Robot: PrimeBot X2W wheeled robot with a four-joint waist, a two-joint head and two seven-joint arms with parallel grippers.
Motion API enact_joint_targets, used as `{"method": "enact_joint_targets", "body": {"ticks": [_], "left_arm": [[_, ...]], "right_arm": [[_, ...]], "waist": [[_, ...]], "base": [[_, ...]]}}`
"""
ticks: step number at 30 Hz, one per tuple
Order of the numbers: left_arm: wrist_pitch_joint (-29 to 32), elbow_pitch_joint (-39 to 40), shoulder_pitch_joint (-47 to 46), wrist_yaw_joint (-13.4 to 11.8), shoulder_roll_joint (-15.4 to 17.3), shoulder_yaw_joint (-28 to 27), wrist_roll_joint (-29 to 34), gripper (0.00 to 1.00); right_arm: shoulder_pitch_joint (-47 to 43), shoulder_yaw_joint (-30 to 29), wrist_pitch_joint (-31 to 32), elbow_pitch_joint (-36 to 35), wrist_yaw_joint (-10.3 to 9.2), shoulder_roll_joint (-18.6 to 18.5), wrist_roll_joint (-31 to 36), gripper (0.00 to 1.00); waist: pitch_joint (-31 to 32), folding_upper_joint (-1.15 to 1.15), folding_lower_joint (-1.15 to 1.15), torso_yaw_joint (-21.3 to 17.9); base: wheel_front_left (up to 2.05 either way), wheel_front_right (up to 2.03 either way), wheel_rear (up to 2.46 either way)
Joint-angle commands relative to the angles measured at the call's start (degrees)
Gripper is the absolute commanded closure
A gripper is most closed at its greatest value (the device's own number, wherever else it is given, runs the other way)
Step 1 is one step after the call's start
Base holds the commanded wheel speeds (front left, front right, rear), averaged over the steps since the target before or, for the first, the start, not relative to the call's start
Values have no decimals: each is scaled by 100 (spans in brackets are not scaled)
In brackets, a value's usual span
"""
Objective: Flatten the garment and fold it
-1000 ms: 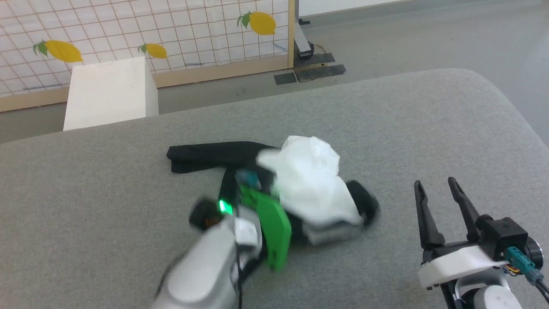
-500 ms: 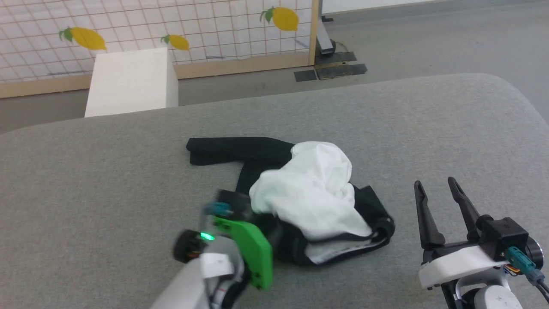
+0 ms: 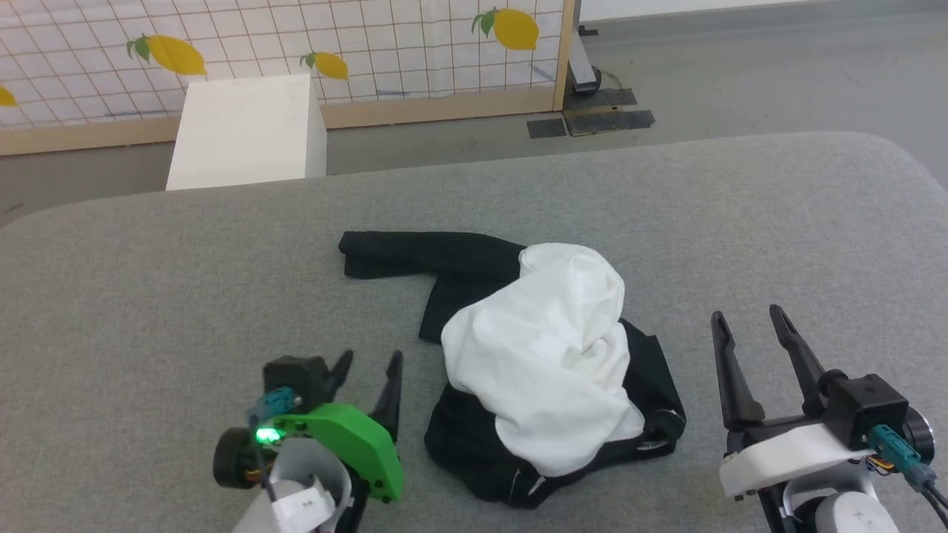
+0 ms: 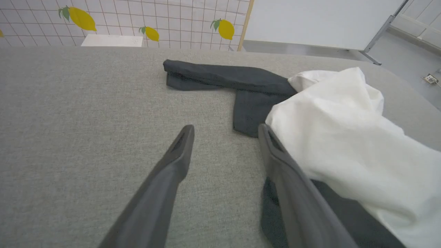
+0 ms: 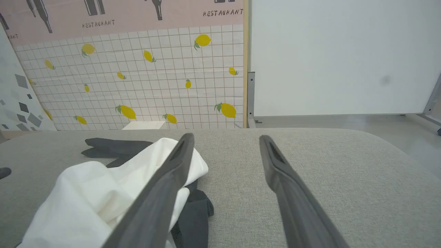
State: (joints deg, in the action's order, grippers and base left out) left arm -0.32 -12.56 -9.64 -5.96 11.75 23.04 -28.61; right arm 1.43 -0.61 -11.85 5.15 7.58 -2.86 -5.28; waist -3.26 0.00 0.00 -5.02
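The garment point(image 3: 544, 355) lies crumpled on the grey surface point(image 3: 148, 296), a white bunched body over black parts, with one black sleeve point(image 3: 415, 255) stretched toward the far left. My left gripper point(image 3: 366, 366) stands open just left of the heap, apart from it, nothing between its fingers. In the left wrist view the garment point(image 4: 344, 137) lies right of the left gripper point(image 4: 225, 132). My right gripper point(image 3: 748, 322) is open to the right of the heap, empty. The right wrist view has the garment point(image 5: 103, 186) at lower left of the right gripper point(image 5: 225, 141).
The grey padded surface ends in a rounded far edge point(image 3: 666, 144). Beyond it stand a white box point(image 3: 248, 129) on the floor, a lemon-patterned tiled screen point(image 3: 333, 44) and a dark metal foot point(image 3: 592, 118). Bare grey surface lies left and right of the heap.
My left gripper has opened, let go of the garment and drawn back to the lower left. The heap has settled on the surface. The head camera has shifted, sliding the scene rightward.
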Motion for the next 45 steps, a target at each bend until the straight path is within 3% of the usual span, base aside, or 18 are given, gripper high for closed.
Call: {"method": "enact_joint_targets", "body": {"ticks": [1, 5, 14, 16, 18, 19, 23, 25, 29, 33, 39, 40, 41, 42, 45], "left_arm": [[135, -35, 59, -8, -15, 55, 14, 0], [765, -279, -31, 46, -117, 337, -48, 0], [2204, -805, -347, -108, -208, 757, -76, 0], [2704, -884, -319, 42, -215, 922, -203, 0], [2956, -817, -294, 145, -198, 971, -321, 81], [2867, -747, -298, 133, -180, 934, -315, 100], [1903, -462, -226, -129, -209, 472, -329, 100], [812, -185, -136, -356, -249, -71, -363, 100], [-99, 93, 35, -630, -78, -607, -285, 100], [-553, 339, 335, -934, 76, -1101, -335, 100], [-586, 334, 940, -1402, 267, -1501, -355, 100], [-445, 287, 1071, -1501, 234, -1499, -395, 96], [-370, 270, 1127, -1524, 212, -1482, -423, 60], [-298, 262, 1187, -1497, 201, -1428, -444, 3], [-650, 323, 1187, -1321, 66, -1475, -553, 0]], "right_arm": [[-8, 15, 16, -28, -9, -1, 12, 0], [4, 69, 38, -30, -9, -1, 28, 0], [11, 193, 30, 19, -9, -1, 5, 0], [-6, 193, 30, 28, -9, -1, 8, 0], [-28, 188, 32, 31, -9, -1, 10, 0], [-38, 182, 32, 31, -9, -1, 10, 0], [-77, 144, 35, 31, -9, -1, 6, 0], [-94, 120, 41, 5, -9, -1, 4, 0], [-96, 97, 54, -28, -9, -1, 22, 0], [-80, 87, 100, -62, -9, -1, 52, 0], [-28, 186, 249, -42, -9, -1, 58, 0], [-17, 214, 308, -26, -9, -1, 61, 0], [-12, 220, 338, -20, -9, -1, 70, 0], [0, 233, 403, 4, -9, -1, 76, 0], [68, 352, 664, 90, -9, -1, 95, 0]], "waist": [[3, 0, 0, -5], [-7, 0, 0, -69], [-5, 0, 0, -320], [9, 0, 0, -350], [27, 0, 0, -365], [30, 0, 0, -365], [57, 0, 0, -301], [67, 0, 0, -184], [59, 0, 0, 38], [30, 0, 0, 291], [-49, 0, 0, 635], [-67, 0, 0, 706], [-82, 0, 0, 750], [-100, 0, 0, 819], [-169, 0, 0, 1012]], "base": [[0, 0, 0], [0, 0, 0], [0, 0, 0], [0, 0, 0], [0, 0, 0], [0, 0, 0], [0, 0, 0], [0, 0, 0], [0, 0, 0], [0, 0, 0], [0, 0, 0], [0, 0, 0], [0, 0, 0], [0, 0, 0], [0, 0, 0]]}}
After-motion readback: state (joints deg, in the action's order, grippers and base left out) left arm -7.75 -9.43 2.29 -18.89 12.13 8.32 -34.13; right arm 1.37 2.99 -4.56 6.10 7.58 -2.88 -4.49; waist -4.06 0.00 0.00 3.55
